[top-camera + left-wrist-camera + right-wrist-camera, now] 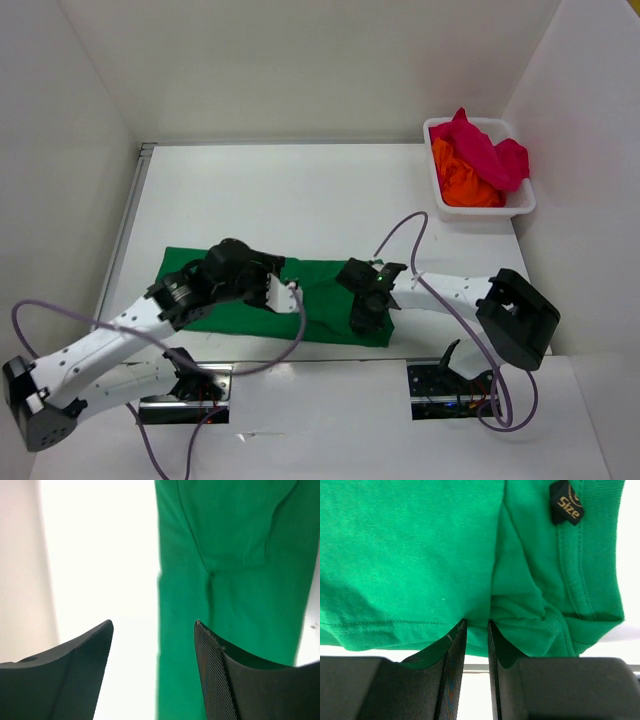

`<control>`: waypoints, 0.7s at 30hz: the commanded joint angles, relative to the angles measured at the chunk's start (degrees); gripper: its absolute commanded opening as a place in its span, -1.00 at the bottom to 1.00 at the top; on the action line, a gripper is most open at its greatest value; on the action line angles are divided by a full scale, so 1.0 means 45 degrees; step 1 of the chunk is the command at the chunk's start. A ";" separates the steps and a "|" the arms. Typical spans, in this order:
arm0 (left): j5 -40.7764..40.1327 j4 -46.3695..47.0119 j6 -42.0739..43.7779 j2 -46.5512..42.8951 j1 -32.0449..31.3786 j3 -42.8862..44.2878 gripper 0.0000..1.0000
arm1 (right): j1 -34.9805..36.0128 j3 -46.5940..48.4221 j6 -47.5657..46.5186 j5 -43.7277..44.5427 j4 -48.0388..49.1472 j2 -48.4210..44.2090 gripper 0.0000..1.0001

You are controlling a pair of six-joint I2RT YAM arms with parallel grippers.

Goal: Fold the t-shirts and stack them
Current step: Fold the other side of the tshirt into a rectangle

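Your left gripper (152,625) hangs with jaws wide apart above one edge of the green t-shirt (325,300), which lies in a long strip on the table (300,190) near the arm bases. Your right gripper (476,622) has its fingers a narrow slit apart at the shirt's hem; whether they pinch cloth, you cannot tell. The orange t-shirt (465,185) and magenta-red t-shirt (490,150) sit bunched in the white basket (522,205), far right.
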 commanded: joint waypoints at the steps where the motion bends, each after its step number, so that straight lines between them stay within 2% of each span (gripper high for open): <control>1: 0.0986 0.1024 0.2647 -0.0599 -0.0630 -0.0528 0.46 | -0.0166 -0.0094 -0.0042 0.0080 0.0788 -0.0299 -0.43; 3: 0.2193 0.1024 0.3113 0.0375 -0.0769 -0.0528 0.46 | -0.0283 -0.0229 -0.0177 0.0080 0.0788 -0.0611 -0.43; 7: 0.3313 0.1141 0.5179 0.0769 -0.1763 -0.1363 0.46 | -0.0556 -0.0347 -0.0295 -0.0037 0.0788 -0.0924 -0.43; 9: 0.3314 0.1297 0.5848 0.0944 -0.2076 -0.1835 0.46 | -0.0887 -0.0348 -0.0412 -0.0153 0.0788 -0.1081 -0.43; 13: 0.3587 0.1297 0.7703 0.1725 -0.2214 -0.2499 0.34 | -0.1006 -0.0348 -0.0413 -0.0154 0.0671 -0.1335 -0.40; 17: 0.3724 0.1297 0.7844 0.2799 -0.2331 -0.2190 0.16 | -0.1006 -0.0348 -0.0413 -0.0291 0.0671 -0.1452 -0.40; 21: 0.3355 0.2270 0.8506 0.3795 -0.2331 -0.2536 0.11 | -0.1006 -0.0465 -0.0413 -0.0408 0.0671 -0.1452 -0.40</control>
